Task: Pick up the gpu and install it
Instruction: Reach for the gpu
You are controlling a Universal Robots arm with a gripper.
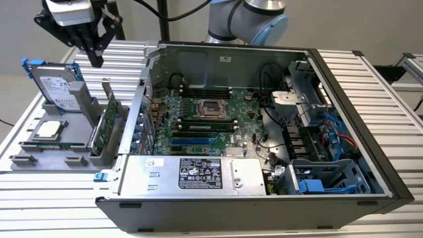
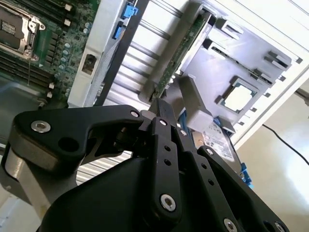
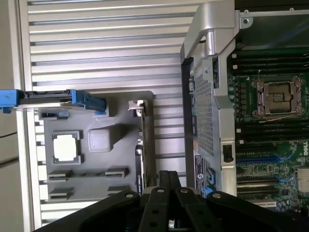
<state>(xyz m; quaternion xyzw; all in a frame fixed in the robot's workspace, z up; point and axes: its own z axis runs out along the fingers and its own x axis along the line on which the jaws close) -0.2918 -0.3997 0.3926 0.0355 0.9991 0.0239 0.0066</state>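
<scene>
A ribbed aluminium table (image 1: 53, 198) carries everything, with a plain pale wall (image 1: 13, 44) behind it. At the exterior view's left a grey tray (image 1: 39, 166) lies on the slats. It holds a hard drive (image 1: 56, 89) on edge, a processor (image 1: 49, 130) lying flat and a memory stick (image 1: 53, 145). The gpu (image 1: 108, 126) stands upright on edge in a tray slot, at 3 o'clock of the processor. The gripper (image 1: 97, 60) hangs in the air at 12 o'clock of the gpu, apart from it, its fingers pressed together on nothing. At 3 o'clock of the tray an open case (image 1: 198, 64) lies on its side, its motherboard (image 1: 205, 124) facing up. In the second wrist view a black cable (image 2: 289, 147) crosses pale floor (image 2: 275, 193).
</scene>
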